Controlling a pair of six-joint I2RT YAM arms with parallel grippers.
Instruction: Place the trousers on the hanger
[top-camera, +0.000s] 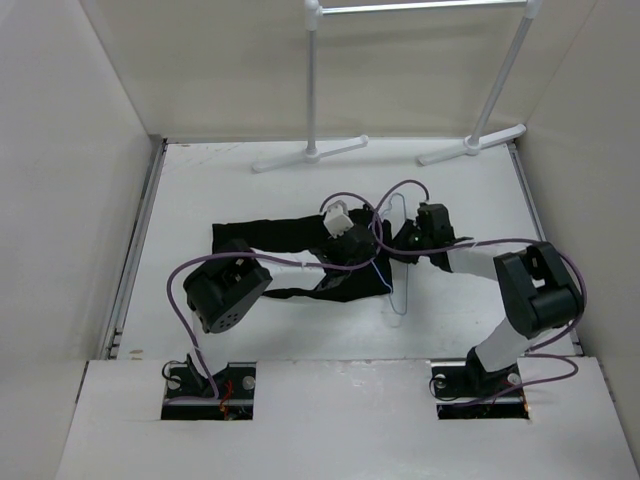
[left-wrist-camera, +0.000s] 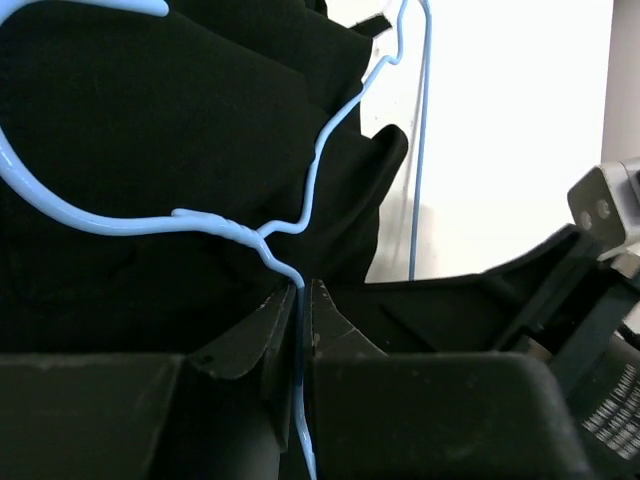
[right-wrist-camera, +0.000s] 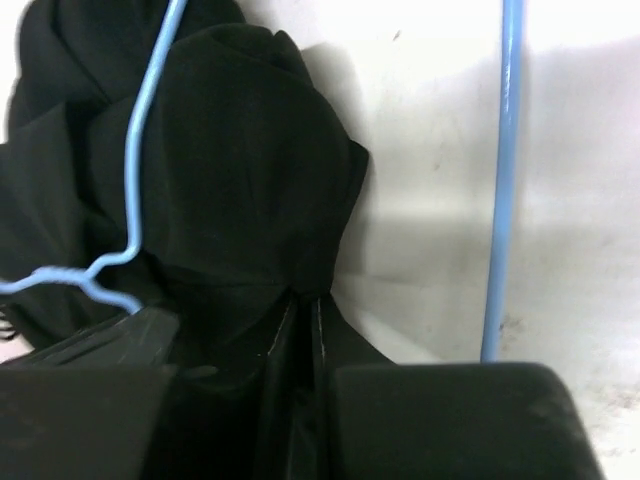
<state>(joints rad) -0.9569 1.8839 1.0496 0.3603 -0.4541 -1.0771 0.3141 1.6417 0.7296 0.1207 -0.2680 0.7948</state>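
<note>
The black trousers (top-camera: 280, 238) lie crumpled across the middle of the table. The thin pale wire hanger (top-camera: 400, 285) lies at their right end, partly on the cloth. My left gripper (top-camera: 362, 262) is shut on the hanger wire (left-wrist-camera: 298, 330) just below its twisted neck, over the trousers (left-wrist-camera: 150, 130). My right gripper (top-camera: 402, 240) is shut on a fold of the trousers (right-wrist-camera: 250, 180) at their right edge. A straight hanger side (right-wrist-camera: 500, 180) lies on the bare table to the right of it.
A white clothes rack stands at the back, its two poles (top-camera: 313, 80) (top-camera: 505, 70) on feet (top-camera: 310, 155) (top-camera: 470, 145). White walls enclose the table on the left, back and right. Purple cables (top-camera: 400, 190) loop over both arms.
</note>
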